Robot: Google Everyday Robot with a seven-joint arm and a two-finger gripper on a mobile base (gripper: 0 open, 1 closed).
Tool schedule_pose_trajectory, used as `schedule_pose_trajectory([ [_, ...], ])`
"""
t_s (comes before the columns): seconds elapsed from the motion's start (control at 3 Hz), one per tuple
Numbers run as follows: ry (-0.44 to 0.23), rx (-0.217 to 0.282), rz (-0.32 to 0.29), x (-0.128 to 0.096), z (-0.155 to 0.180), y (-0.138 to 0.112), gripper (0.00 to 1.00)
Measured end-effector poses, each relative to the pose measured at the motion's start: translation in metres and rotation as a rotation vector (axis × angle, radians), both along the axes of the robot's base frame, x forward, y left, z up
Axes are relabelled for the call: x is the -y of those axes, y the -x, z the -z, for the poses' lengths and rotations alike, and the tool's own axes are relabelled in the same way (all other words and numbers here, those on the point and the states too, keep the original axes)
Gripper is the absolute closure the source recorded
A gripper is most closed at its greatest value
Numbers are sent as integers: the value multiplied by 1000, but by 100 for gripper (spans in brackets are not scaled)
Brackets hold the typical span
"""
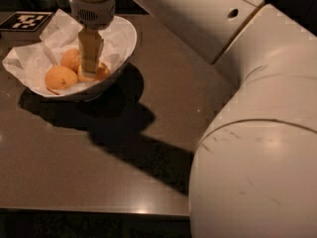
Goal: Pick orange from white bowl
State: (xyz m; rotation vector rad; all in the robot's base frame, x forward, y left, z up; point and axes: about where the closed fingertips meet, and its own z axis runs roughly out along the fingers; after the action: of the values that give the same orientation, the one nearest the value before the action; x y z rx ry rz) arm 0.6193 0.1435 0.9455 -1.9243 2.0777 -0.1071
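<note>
Camera view, single frame.

- The white bowl (128, 37) is seen at about 10 o'clock on the dark table (148, 148). It is lined with crumpled white paper (27, 61), which spills over the rim toward 9 o'clock.
- Three fruits are counted inside. The orange (103, 72) is located at the 3 o'clock end of the cluster, low in the bowl, near the middle of the lining. It is partly covered by the gripper.
- Two deeper-orange fruits are noted: one (60, 78) at 8 o'clock of the orange, the other (71, 58) at 10 o'clock.
- The gripper (90, 69) is lowered vertically into the bowl from 12 o'clock; its tip is placed right at the orange. Whether it is open or closed, and whether anything is held, cannot be told, since it is seen as one tan block.
- The robot arm (257, 133) is seen large from 1 to 5 o'clock.
- A black-and-white marker tag (25, 21) is recorded on the table at 11 o'clock, just beyond the paper.
</note>
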Motion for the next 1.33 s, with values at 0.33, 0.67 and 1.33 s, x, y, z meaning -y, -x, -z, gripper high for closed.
schedule_pose_trajectory([
  [0.33,-1,-16,106,6,9,-7,0],
  [0.67,2,-34,158,8,15,-13,9],
  [1.33,19,-82,132,-3,33,-24,19],
])
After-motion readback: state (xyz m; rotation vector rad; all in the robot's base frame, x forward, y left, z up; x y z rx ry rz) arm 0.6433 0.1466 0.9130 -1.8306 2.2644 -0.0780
